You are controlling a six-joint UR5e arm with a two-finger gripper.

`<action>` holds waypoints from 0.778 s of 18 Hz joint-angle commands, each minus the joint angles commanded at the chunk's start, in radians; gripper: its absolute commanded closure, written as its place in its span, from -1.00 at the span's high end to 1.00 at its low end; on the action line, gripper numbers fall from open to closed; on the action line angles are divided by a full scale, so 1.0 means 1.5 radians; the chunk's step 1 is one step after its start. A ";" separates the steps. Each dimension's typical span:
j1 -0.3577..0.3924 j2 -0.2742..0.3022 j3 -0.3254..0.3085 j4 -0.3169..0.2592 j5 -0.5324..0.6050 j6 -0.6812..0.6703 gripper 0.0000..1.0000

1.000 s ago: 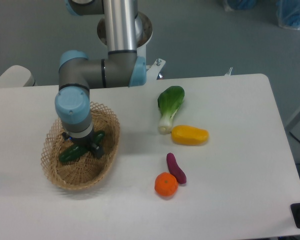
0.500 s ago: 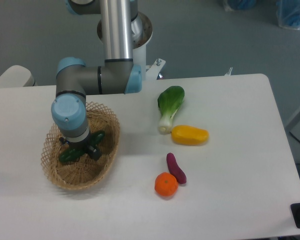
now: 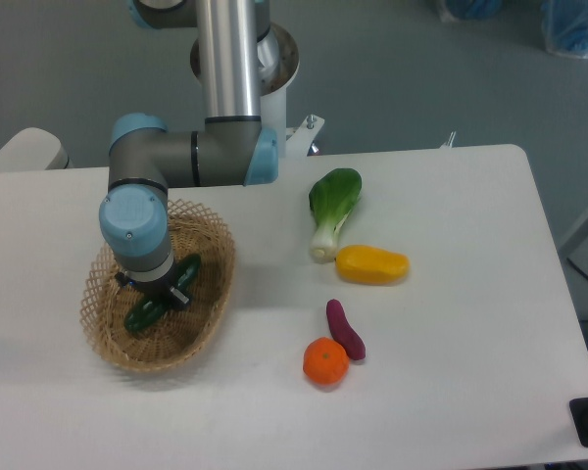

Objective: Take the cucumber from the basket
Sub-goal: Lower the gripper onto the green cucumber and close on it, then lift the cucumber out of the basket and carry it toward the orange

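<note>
The dark green, glossy, elongated cucumber (image 3: 162, 295) lies aslant inside the oval, tan woven wicker basket (image 3: 212, 294), one end low at the left, the other reaching up toward the basket's right wall. Half a second ago it lay flatter and more crosswise; now it is turned steeper, and its lower end has shifted. The two-finger gripper (image 3: 155, 291) sits right over its middle, under the blue-capped wrist, and the dark fingers appear to straddle it. The jaws are closing on it. The cucumber's turn along with the wrist suggests that a grasp is being taken or is just made, so the lift out of the basket probably comes next.

Well apart on the white table (image 3: 451, 255) lie a leafy green-and-white bok choy (image 3: 332, 208), a yellow oblong fruit (image 3: 372, 264), a small purple eggplant-like piece (image 3: 345, 329) and a round orange (image 3: 325, 361).
</note>
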 joint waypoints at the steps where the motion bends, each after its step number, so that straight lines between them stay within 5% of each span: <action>1: 0.002 0.003 0.003 -0.002 0.000 0.000 -0.58; 6: 0.046 0.028 0.014 -0.006 -0.033 0.005 -0.57; 14: 0.112 0.020 0.119 -0.012 -0.032 0.044 -0.56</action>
